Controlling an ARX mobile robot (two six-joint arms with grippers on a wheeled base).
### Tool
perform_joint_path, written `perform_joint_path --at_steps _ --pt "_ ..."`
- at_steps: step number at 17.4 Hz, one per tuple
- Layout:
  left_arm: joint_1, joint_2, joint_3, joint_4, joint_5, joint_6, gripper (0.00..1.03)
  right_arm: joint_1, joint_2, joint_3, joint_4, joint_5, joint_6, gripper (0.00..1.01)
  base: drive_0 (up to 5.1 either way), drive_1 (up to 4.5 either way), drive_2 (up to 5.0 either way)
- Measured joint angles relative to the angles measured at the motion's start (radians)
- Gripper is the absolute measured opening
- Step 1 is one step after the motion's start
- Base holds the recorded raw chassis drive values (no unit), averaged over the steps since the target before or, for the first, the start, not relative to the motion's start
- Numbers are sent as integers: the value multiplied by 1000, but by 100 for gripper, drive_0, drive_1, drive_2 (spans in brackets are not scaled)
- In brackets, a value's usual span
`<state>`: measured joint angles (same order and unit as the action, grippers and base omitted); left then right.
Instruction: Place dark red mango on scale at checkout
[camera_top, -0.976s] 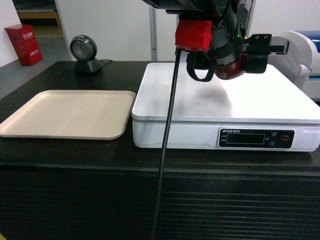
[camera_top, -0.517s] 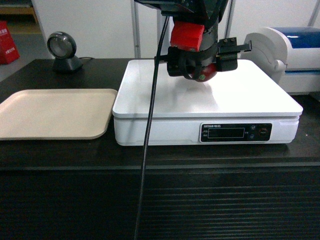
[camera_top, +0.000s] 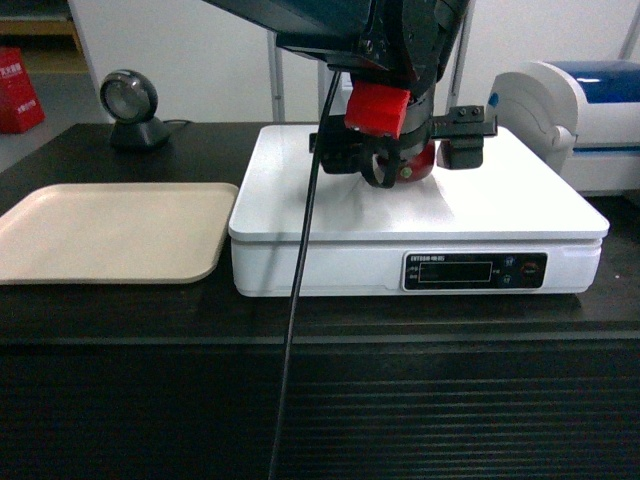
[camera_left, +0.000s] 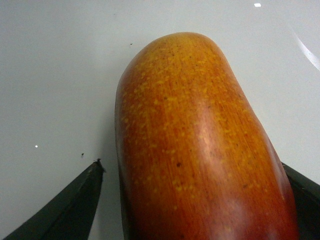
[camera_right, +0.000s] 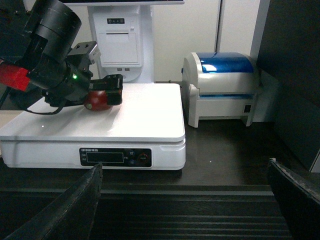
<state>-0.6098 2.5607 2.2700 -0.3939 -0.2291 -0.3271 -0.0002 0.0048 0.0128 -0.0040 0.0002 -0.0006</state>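
Head view: left hand (camera_top: 404, 160) is releasing the dark red mango (camera_top: 418, 166) low over the scale (camera_top: 480, 205), toward 12 o'clock of its platform on the table (camera_top: 120, 305). Contact cannot be confirmed. Remaining, by judgement: finish the release. Right hand (camera_right: 182, 200) spread, idle.

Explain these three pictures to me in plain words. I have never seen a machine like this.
It is a wheeled robot with two arms, each ending in a pincer. One picture looks forward from its head; the other two come from cameras on its wrists. On the black checkout sit a beige tray, a white scale, a round scanner and a white-and-blue printer. The left pincer is letting go of the dark red mango low over the scale. The right pincer is open and holds nothing.
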Motion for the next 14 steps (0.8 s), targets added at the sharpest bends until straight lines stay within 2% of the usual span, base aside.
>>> perform_joint_path --at_steps 1,2,4,6,7,9,10,13,14 --pt "0 -9 -13 9 0 12 100 0 0 0 0 0 0 98 0 0 0" --pt "0 -24 -30 27 -5 20 97 0 0 0 0 0 0 98 0 0 0" --pt "2 -66 -70 80 -16 43 98 0 0 0 0 0 0 98 0 0 0" --pt "2 -139 -127 157 -22 96 98 0 0 0 0 0 0 98 0 0 0" --pt "2 -226 -210 280 -13 167 98 0 0 0 0 0 0 98 0 0 0" --pt "5 -342 -372 510 101 268 98 0 0 0 0 0 0 98 0 0 0" --pt "13 -421 -496 662 203 297 98 0 0 0 0 0 0 98 0 0 0" --pt "29 -543 -681 863 340 336 98 0 0 0 0 0 0 98 0 0 0" --pt "45 -628 -783 951 402 362 98 0 0 0 0 0 0 98 0 0 0"
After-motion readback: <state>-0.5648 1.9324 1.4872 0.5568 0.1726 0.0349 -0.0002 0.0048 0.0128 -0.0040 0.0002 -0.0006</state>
